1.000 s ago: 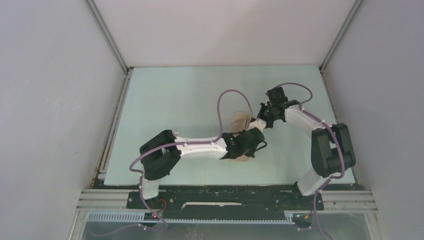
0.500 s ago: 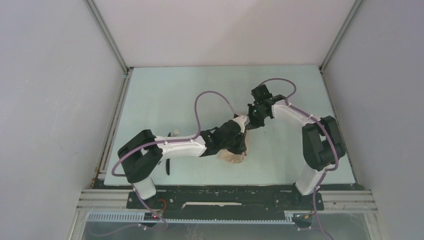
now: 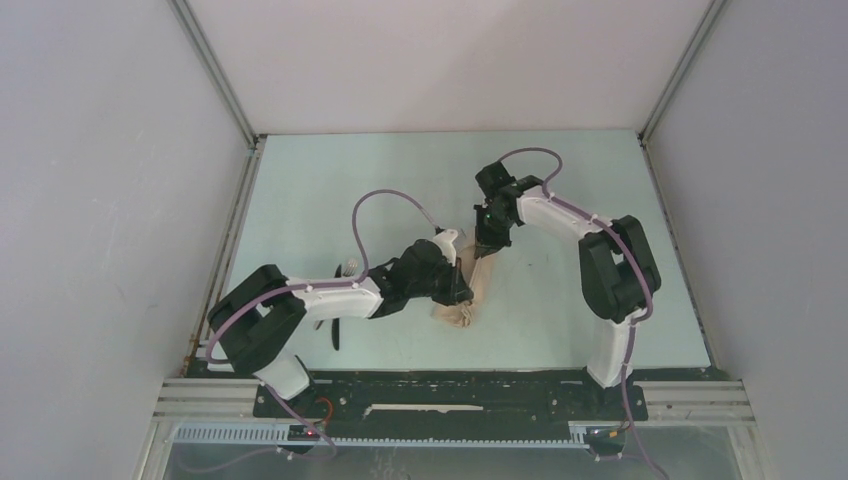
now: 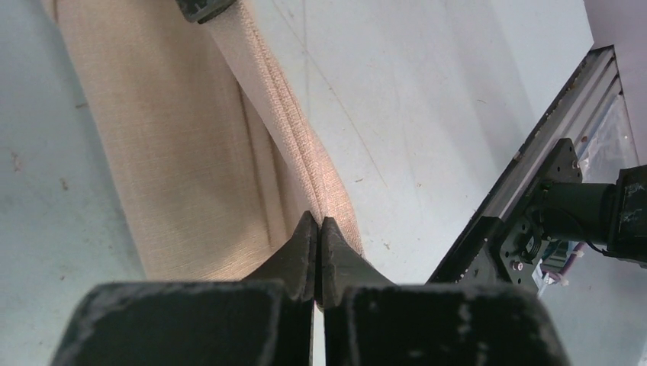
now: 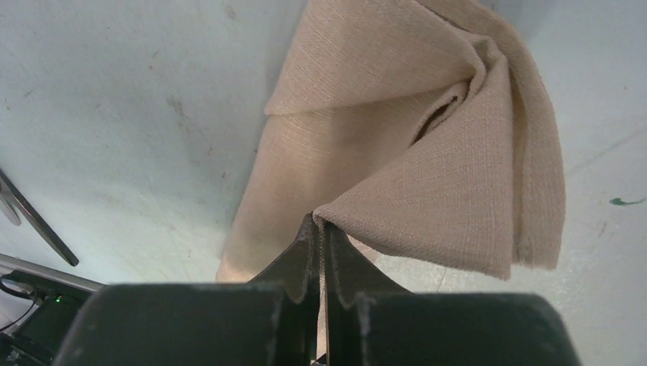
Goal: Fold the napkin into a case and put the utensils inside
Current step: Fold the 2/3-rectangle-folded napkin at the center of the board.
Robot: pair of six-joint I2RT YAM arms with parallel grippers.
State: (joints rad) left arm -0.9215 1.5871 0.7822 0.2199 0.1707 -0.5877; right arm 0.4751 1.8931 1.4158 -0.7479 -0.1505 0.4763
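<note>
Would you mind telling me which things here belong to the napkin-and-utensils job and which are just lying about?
Job: napkin, pinched by left claw and right claw; black knife; silver fork, barely visible.
Merely there: table, purple cables, frame rail.

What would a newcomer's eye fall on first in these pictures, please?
The beige napkin, bunched centrally and held at both ends. The left gripper is shut on its hemmed edge, the right gripper on a folded corner. A black knife lies to the left, partly under the left arm.
</note>
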